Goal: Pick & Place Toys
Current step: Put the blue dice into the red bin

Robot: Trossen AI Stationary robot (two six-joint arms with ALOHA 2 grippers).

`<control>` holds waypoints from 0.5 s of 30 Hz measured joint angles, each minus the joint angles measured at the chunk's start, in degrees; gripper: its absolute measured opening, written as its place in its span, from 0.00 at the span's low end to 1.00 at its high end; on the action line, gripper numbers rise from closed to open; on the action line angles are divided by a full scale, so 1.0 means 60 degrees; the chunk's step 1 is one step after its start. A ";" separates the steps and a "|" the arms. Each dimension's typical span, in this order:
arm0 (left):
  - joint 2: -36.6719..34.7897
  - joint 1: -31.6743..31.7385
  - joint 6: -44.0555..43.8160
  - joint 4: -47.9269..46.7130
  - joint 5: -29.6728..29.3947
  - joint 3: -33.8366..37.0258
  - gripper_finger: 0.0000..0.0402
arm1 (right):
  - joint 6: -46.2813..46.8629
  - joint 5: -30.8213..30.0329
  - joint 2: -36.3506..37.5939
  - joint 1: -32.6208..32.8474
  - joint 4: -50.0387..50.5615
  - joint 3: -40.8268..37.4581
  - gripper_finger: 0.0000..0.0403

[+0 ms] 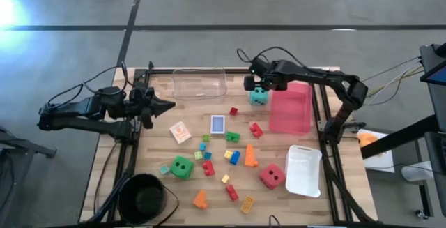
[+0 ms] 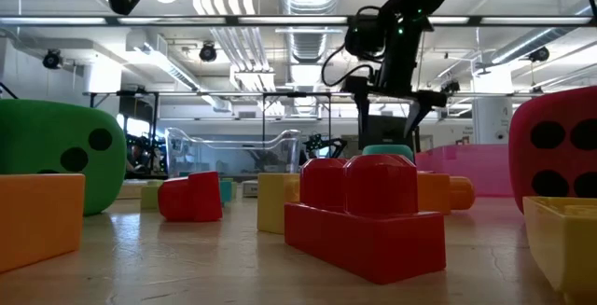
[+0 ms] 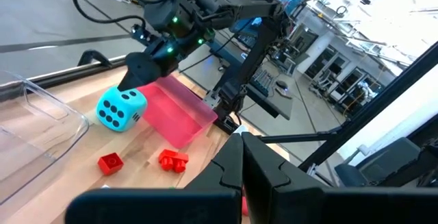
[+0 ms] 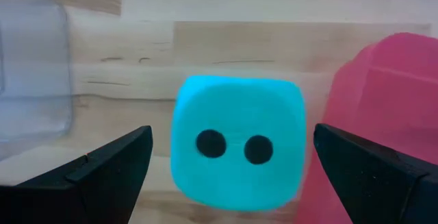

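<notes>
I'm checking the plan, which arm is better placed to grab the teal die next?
The right. The right gripper hangs open directly over the teal die, a finger on either side. The left gripper is shut, off by the table's left edge.

Three foam dice: teal (image 1: 258, 96), green (image 1: 182, 166), red (image 1: 272, 177). Three trays: clear (image 1: 199, 84), pink (image 1: 290, 107), white (image 1: 304, 170). One black bowl (image 1: 142, 197).

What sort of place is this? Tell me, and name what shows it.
Probably a robotics lab or workshop: a wooden table in a black frame, bare ceiling ducts with strip lights, and a polished concrete floor around the rig.
</notes>
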State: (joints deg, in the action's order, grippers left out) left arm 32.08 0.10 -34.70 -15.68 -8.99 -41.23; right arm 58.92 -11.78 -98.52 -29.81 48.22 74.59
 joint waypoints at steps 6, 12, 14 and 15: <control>0.0002 0.0000 0.0022 0.0000 -0.0002 0.0000 0.01 | 0.0141 -0.0277 0.0000 0.0178 -0.0442 -0.0237 0.99; 0.0002 0.0000 0.0022 0.0000 0.0000 0.0000 0.01 | 0.0150 -0.0536 0.0000 0.0179 -0.0644 -0.0494 0.99; 0.0002 0.0000 0.0022 0.0000 0.0000 0.0000 0.01 | 0.0130 -0.0570 0.0000 0.0182 -0.0693 -0.0553 0.99; 0.0001 0.0000 0.0022 0.0000 0.0000 0.0000 0.01 | 0.0072 -0.0572 0.0000 0.0183 -0.0803 -0.0579 0.99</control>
State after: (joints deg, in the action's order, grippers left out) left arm 32.09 0.10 -34.57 -15.68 -8.99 -41.23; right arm 59.35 -15.21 -98.52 -28.71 43.40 71.11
